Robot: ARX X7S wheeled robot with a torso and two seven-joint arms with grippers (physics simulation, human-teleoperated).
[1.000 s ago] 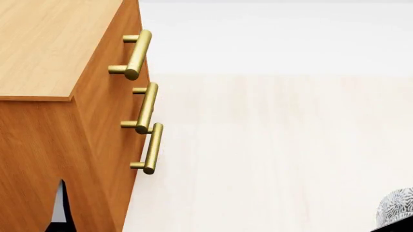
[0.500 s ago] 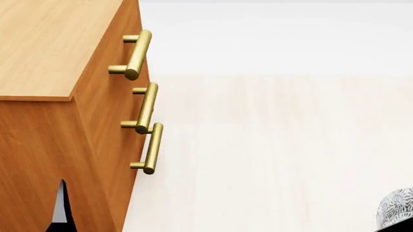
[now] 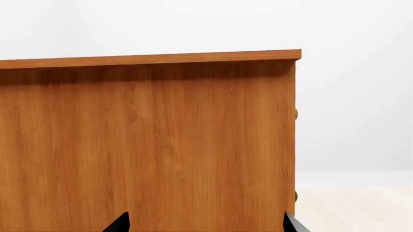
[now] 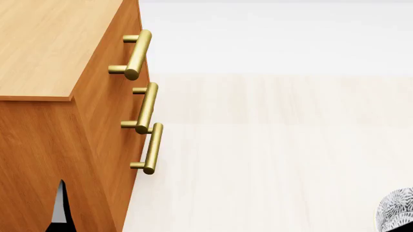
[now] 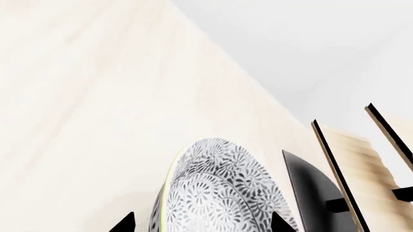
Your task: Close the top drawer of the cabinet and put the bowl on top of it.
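Bowl (image 5: 219,193) between right gripper (image 5: 203,224) tips, not gripped; well right of cabinet (image 4: 51,53), below its top edge. Left gripper (image 3: 206,226): spread, empty.

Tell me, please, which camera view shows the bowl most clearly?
The right wrist view: the bowl fills the lower middle, its floral pattern plain, between the right gripper's dark fingertips. The head view catches only a sliver at its lower right corner. The left wrist view shows none of it.

bowl (image 4: 397,211) cut by frame edge, both tools mostly unseen
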